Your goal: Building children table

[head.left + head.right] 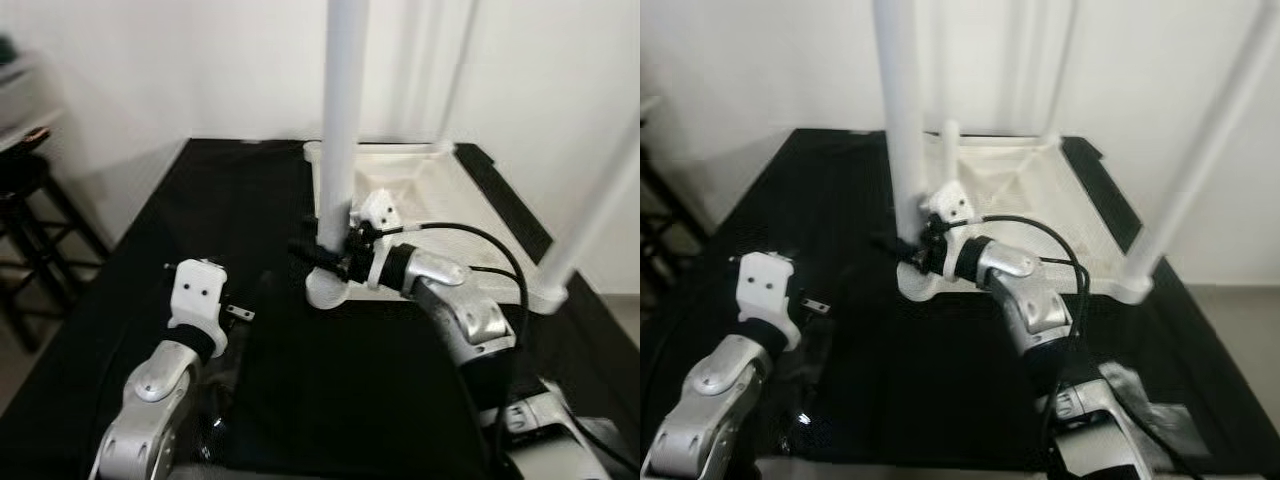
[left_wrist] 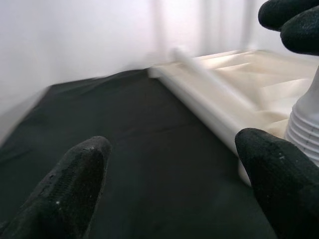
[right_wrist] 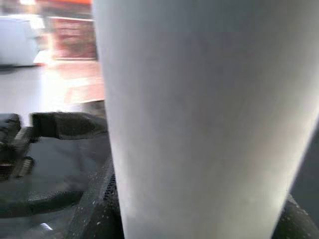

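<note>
Right gripper (image 1: 325,250) clamps the near white table leg (image 1: 340,120) at the upturned tabletop's (image 1: 420,185) seven-o'clock corner, probably to seat it; left gripper (image 1: 225,312) hovers released.

The robot's right arm reaches forward and inward, elbow bent, its right gripper (image 1: 325,255) closed around an upright white table leg (image 1: 338,150) near its base. The left arm is raised lower left; its left gripper (image 2: 174,169) points forward, fingers (image 2: 75,184) spread apart, holding nothing.
</note>
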### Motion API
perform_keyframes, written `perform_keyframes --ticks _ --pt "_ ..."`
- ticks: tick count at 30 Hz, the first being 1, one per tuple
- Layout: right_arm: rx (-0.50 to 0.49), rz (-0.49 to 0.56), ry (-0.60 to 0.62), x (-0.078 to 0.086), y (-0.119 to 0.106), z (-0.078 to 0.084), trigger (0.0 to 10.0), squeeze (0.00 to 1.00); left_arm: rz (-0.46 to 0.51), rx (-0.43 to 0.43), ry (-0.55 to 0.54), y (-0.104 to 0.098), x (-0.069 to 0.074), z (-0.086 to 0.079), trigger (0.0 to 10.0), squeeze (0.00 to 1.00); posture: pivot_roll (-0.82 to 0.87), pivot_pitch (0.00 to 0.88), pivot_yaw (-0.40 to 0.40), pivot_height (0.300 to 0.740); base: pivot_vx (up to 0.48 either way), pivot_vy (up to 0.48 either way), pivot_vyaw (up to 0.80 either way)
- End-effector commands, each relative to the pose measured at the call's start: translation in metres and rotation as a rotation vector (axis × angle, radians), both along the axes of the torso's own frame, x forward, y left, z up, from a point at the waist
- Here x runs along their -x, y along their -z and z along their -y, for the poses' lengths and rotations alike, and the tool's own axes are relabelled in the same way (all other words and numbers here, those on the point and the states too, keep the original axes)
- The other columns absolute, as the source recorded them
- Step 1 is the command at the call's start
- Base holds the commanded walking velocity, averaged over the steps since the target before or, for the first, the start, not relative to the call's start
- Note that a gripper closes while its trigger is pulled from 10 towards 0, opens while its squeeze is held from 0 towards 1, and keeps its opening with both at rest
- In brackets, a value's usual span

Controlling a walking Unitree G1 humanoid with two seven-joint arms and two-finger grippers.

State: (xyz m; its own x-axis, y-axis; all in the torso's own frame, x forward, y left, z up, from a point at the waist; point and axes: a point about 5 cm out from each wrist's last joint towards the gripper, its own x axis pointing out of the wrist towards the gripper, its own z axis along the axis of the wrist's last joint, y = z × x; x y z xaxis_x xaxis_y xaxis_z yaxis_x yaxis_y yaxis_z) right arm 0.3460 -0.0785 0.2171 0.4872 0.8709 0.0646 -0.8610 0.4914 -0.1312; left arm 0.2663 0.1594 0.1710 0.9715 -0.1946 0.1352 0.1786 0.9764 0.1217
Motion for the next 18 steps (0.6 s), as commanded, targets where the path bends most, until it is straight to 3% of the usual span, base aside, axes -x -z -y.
perform_keyframes --ticks 1,13,18 --pt "-0.005 0.031 -0.009 -0.002 -0.008 -0.005 10.0 0.00 -0.016 -0.020 -0.015 0.002 0.003 -0.003 10.0 0.00 -0.02 0.055 -0.057 0.740 0.000 0.000 0.80" --pt "-0.038 0.021 0.100 -0.012 -0.007 -0.005 10.0 0.00 -0.028 -0.003 -0.008 0.003 0.007 0.000 10.0 0.00 -0.01 0.062 -0.061 0.740 0.000 0.000 0.80" --pt "-0.052 0.015 0.109 -0.008 -0.003 -0.007 10.0 0.00 -0.036 -0.003 0.002 0.005 0.007 0.000 10.0 0.00 -0.02 0.054 -0.058 0.740 0.000 -0.290 0.00"
